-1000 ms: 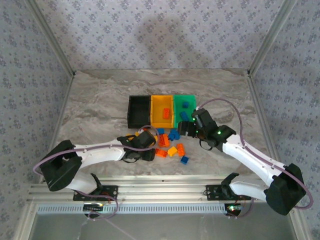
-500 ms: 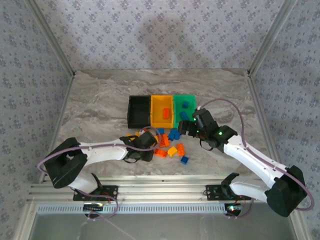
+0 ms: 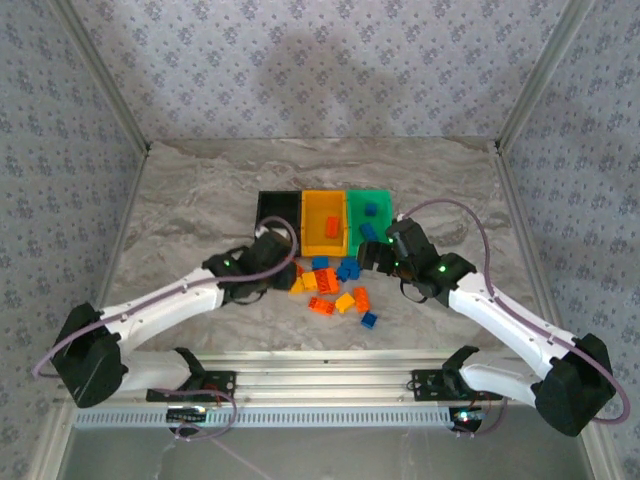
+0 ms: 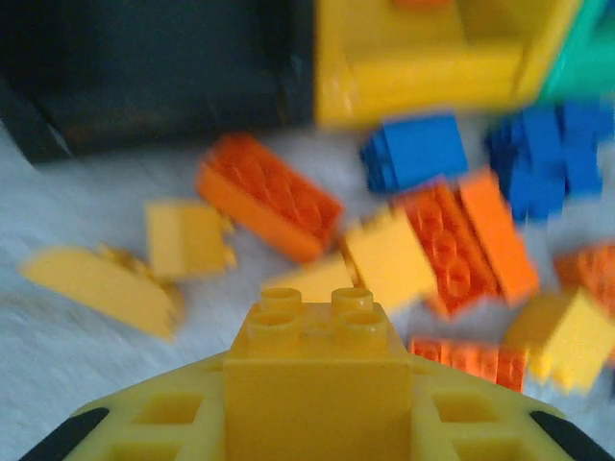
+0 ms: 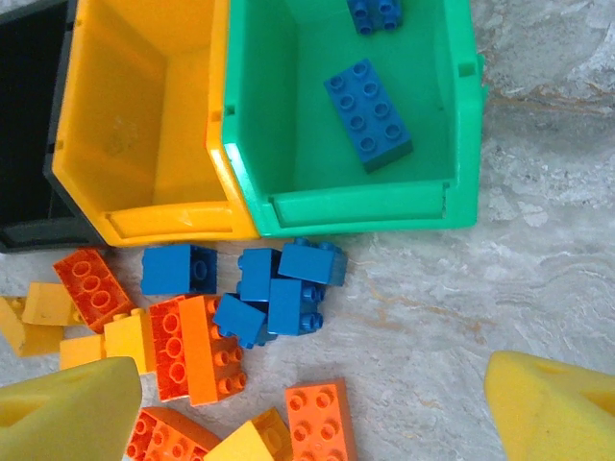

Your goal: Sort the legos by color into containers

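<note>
The left tool was closed on a yellow brick, which sat stud-side up between its pads. In the top view this tool hung just in front of the black bin, at the left end of the loose pile.

The right tool stood wide open with nothing between its fingertips. It hovered over the right side of the pile, just before the green bin.

The three bins stood joined in a row on the worktop: black on the left, the yellow bin in the middle and green on the right. Two blue bricks lay in the green bin, a long one and a smaller one at the far wall. An orange-red brick lay in the yellow bin.

The remaining legos lay scattered on the worktop just in front of the bins. A cluster of blue bricks sat close to the green bin's front wall, with orange-red bricks and yellow pieces to its left. One blue brick lay apart at the near edge of the pile.
</note>
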Action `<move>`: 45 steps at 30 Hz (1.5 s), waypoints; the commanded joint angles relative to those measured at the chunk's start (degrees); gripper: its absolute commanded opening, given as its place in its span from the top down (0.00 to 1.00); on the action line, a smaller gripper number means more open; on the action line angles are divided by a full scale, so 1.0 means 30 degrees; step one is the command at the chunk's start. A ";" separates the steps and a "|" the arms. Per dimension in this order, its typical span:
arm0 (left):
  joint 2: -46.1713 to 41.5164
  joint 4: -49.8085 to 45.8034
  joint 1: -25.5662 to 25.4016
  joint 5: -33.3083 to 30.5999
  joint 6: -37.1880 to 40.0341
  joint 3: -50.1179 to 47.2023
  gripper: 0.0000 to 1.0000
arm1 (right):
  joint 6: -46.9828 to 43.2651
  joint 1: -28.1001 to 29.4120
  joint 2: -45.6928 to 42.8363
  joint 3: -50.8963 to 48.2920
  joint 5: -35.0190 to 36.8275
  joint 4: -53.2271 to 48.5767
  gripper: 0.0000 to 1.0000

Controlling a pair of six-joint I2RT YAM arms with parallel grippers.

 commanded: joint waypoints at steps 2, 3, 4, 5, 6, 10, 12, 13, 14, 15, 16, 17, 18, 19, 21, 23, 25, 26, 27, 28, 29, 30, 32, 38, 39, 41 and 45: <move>0.1888 -0.0378 0.2358 -0.0528 0.1294 0.2920 0.72 | 0.0635 -0.0166 0.0036 -0.0331 0.0265 -0.0121 0.06; 0.2640 -0.0295 0.2737 -0.0594 0.1492 0.3709 0.72 | 0.0695 -0.0202 0.0048 -0.0355 0.0204 -0.0173 0.06; 0.3387 -0.0291 0.3071 -0.0615 0.1647 0.4320 0.72 | 0.0734 -0.0228 0.0055 -0.0390 0.0170 -0.0223 0.06; 0.4210 -0.0232 0.3409 -0.0544 0.1790 0.4945 0.72 | 0.0776 -0.0254 -0.0001 -0.0448 0.0124 -0.0255 0.06; 0.5008 -0.0143 0.3668 -0.0555 0.1956 0.5571 0.72 | 0.0806 -0.0280 -0.0009 -0.0518 0.0053 -0.0218 0.06; 0.7727 0.0068 0.4302 -0.0508 0.2216 0.7634 0.71 | 0.0872 -0.0363 -0.0053 -0.0597 -0.0109 -0.0196 0.06; 0.8855 -0.0154 0.4610 -0.0518 0.2203 0.8687 0.71 | 0.0874 -0.0372 -0.0121 -0.0683 -0.0099 -0.0269 0.06; 0.9252 -0.0219 0.4765 -0.0458 0.2189 0.9039 0.71 | 0.0883 -0.0395 -0.0156 -0.0715 -0.0133 -0.0226 0.06; 0.9632 -0.0290 0.4873 -0.0389 0.2188 0.9426 0.70 | 0.0908 -0.0377 -0.0207 -0.0777 -0.0181 -0.0226 0.06; 0.9926 -0.0391 0.4940 -0.0309 0.2160 0.9768 0.69 | 0.0908 -0.0403 -0.0265 -0.0831 -0.0242 -0.0236 0.06; 1.0116 -0.0474 0.4966 -0.0309 0.2159 1.0022 0.66 | 0.0916 -0.0384 -0.0273 -0.0849 -0.0267 -0.0262 0.06; 1.0264 -0.0553 0.4964 -0.0208 0.2152 1.0266 0.62 | 0.0927 -0.0400 -0.0275 -0.0855 -0.0326 -0.0324 0.06; 1.0314 -0.0571 0.4927 0.0013 0.2061 1.0415 0.58 | 0.0945 -0.0402 -0.0224 -0.0875 -0.0385 -0.0413 0.06; 1.0246 -0.0570 0.4934 0.0115 0.1993 1.0468 0.54 | 0.0979 -0.0428 -0.0162 -0.0889 -0.0480 -0.0447 0.06; 0.9874 -0.0506 0.4831 0.0247 0.1896 1.0477 0.44 | 0.0978 -0.0430 0.0057 -0.0897 -0.0662 -0.0536 0.06; 0.9269 -0.0486 0.4712 0.0324 0.1867 1.0386 0.36 | 0.0979 -0.0459 0.0233 -0.1001 -0.0724 -0.0496 0.06; 0.8473 -0.0424 0.4522 0.0423 0.1872 1.0174 0.30 | 0.0989 -0.0461 0.0391 -0.1101 -0.0731 -0.0489 0.06; 0.7969 -0.0454 0.4424 0.0547 0.1839 1.0043 0.28 | 0.0990 -0.0459 0.0468 -0.1121 -0.0787 -0.0467 0.06; 0.7384 -0.0425 0.4285 0.0661 0.1762 0.9783 0.26 | 0.0993 -0.0455 0.0510 -0.1155 -0.0819 -0.0479 0.06; 0.6740 -0.0257 0.4108 0.0852 0.1655 0.9440 0.23 | 0.1011 -0.0433 0.0544 -0.1206 -0.0901 -0.0461 0.06; 0.5946 0.0017 0.3869 0.1123 0.1538 0.8909 0.17 | 0.1030 -0.0430 0.0600 -0.1269 -0.0980 -0.0488 0.06; 0.5102 0.0276 0.3555 0.1362 0.1341 0.8321 0.13 | 0.1047 -0.0403 0.0659 -0.1366 -0.1120 -0.0446 0.07; 0.3363 0.0781 0.2864 0.1723 0.1115 0.7016 0.00 | 0.1044 -0.0306 0.0814 -0.1553 -0.1372 -0.0442 0.07; -0.1419 0.0984 0.0592 0.1807 0.0233 0.2899 0.00 | 0.1244 0.1085 0.2088 -0.1972 -0.1681 -0.1288 0.09; -0.2145 0.0939 0.0262 0.1671 -0.0048 0.2220 0.00 | 0.1359 0.1550 0.2422 -0.1966 -0.1624 -0.1518 0.10; -0.3404 0.0845 -0.0272 0.1476 -0.0491 0.0847 0.00 | 0.1713 0.2540 0.3095 -0.1984 -0.1362 -0.1931 0.11; -0.5366 0.0664 -0.0672 0.1577 -0.1476 -0.1380 0.00 | 0.3061 0.4436 0.4272 -0.2302 -0.0761 -0.2386 0.18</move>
